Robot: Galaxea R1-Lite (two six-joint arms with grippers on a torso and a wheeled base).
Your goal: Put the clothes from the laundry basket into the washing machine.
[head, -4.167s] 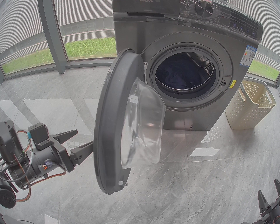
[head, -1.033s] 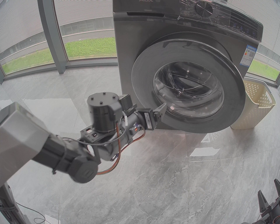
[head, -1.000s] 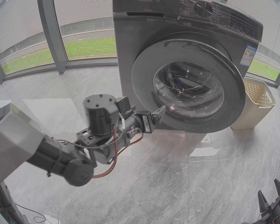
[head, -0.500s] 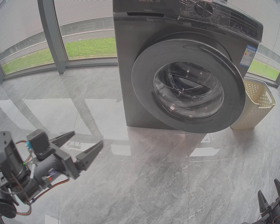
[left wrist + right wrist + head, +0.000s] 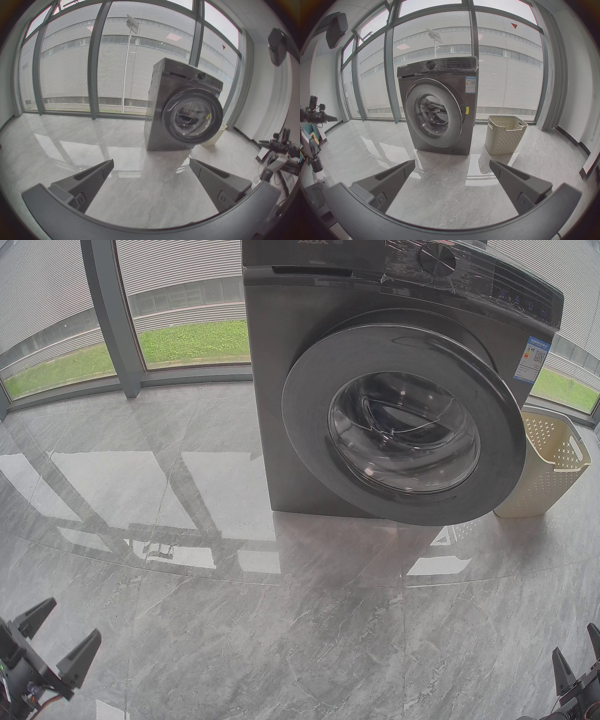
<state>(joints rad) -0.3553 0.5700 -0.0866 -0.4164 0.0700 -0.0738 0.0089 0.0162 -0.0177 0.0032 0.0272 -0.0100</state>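
The washing machine [image 5: 294, 321] stands upright on the floor [image 5: 300, 627] with its front toward the robot and its round door [image 5: 312, 409] covering the drum opening. The laundry basket [image 5: 540, 474] stands upright just beside it on the robot's right, long axis vertical, mouth up. Both units lie well ahead of the left claw [image 5: 64, 626] and the right claw [image 5: 575, 643], which hang well above the floor. Each claw is spread wide in the released state, holding and touching nothing.
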